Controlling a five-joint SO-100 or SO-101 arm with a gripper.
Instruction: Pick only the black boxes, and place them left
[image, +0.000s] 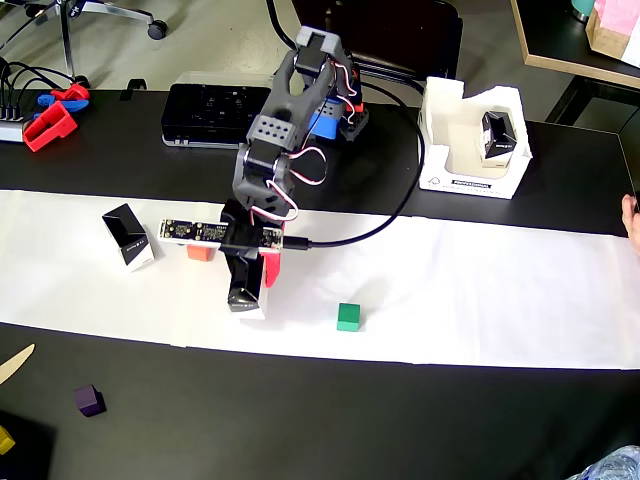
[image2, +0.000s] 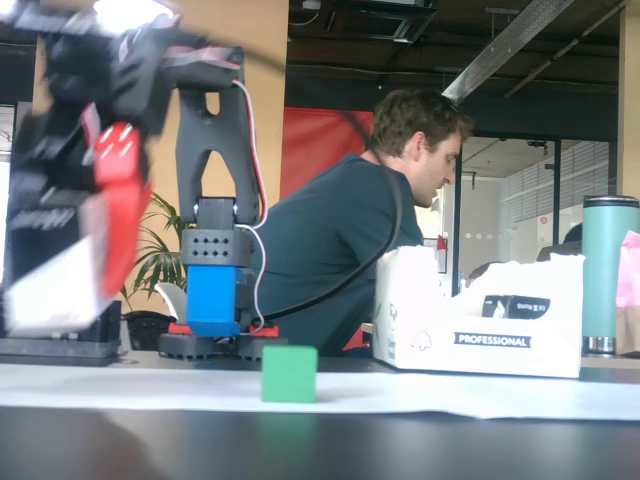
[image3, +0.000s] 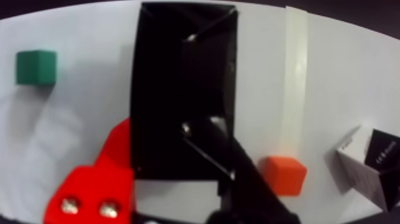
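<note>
1. The gripper (image: 248, 292) pinches a black box (image3: 181, 95) between its red and black fingers, above the white paper strip (image: 480, 290).
2. The overhead view shows a second black box (image: 127, 236) lying on the strip to the left, and a third (image: 497, 136) inside the white tray (image: 440, 170).
3. The wrist view shows the orange cube (image3: 284, 174) beside the held box, the green cube (image3: 36, 67) farther off.

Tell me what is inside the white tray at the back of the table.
One black box stands inside the white tray, against its right wall in the overhead view. In the fixed view the tray's front wall hides the box's lower part.
</note>
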